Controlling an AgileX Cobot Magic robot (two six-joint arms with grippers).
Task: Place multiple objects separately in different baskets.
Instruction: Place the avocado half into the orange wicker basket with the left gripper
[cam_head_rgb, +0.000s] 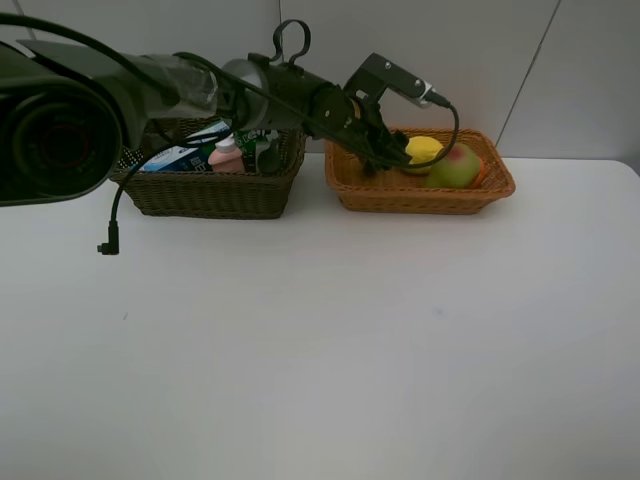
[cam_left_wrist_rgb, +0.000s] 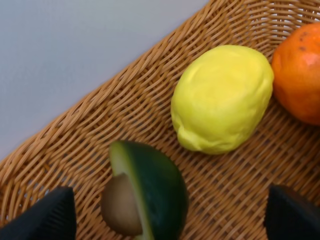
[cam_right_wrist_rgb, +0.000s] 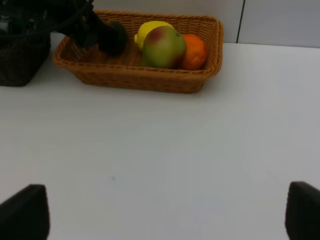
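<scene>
Over the light orange-tan basket (cam_head_rgb: 420, 185), at the back of a white table (cam_head_rgb: 330, 340), the left gripper (cam_head_rgb: 385, 152) reaches across from the left side. Its jaws stand wide apart and hold nothing. In the left wrist view, the two dark fingertips (cam_left_wrist_rgb: 42, 217) sit clear on either side of a halved avocado (cam_left_wrist_rgb: 145, 192), which lies on the wicker floor, dark skin up and brown pit showing at one side. This looks like a release just made: the fruit rests on its own.

Just beside the avocado lies a lemon (cam_left_wrist_rgb: 222, 97), touching an orange (cam_left_wrist_rgb: 299, 72). A green-red pear (cam_right_wrist_rgb: 164, 46) sits in front of both in the same basket.

The dark olive-brown basket (cam_head_rgb: 215, 190), to the left, holds a blue-green toothpaste box (cam_head_rgb: 185, 155) and a pink pump bottle (cam_head_rgb: 228, 155); other contents are hidden by the arm.

The right gripper (cam_right_wrist_rgb: 165, 210) hangs well back over bare table, jaws wide, empty. The sorting appears nearly done.
</scene>
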